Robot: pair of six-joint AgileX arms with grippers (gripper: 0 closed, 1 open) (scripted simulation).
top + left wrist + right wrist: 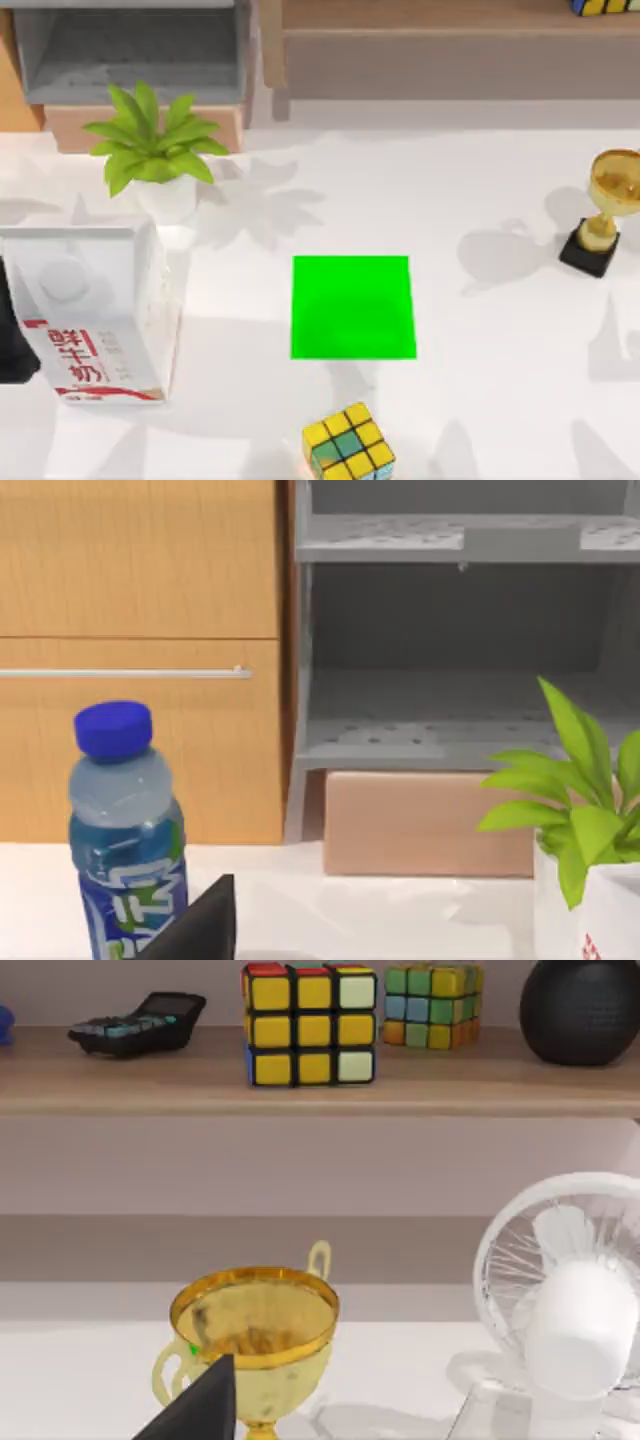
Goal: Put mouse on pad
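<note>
Green pad (353,307) flat at centre of the top view on the white tabletop (480,400), bare on top. Puzzle cube (349,443) just below it at the lower edge, apart from it. Milk carton (95,315) at left, potted plant (155,145) upper left, gold trophy (608,205) at far right. Blue-capped bottle (127,830) at lower left of the left wrist view. Trophy and white fan (565,1310) in the right wrist view, beneath a shelf (320,1085) of cubes. Jaws of both arms: cannot tell.

Puzzle cube (349,443) cut by edge
</note>
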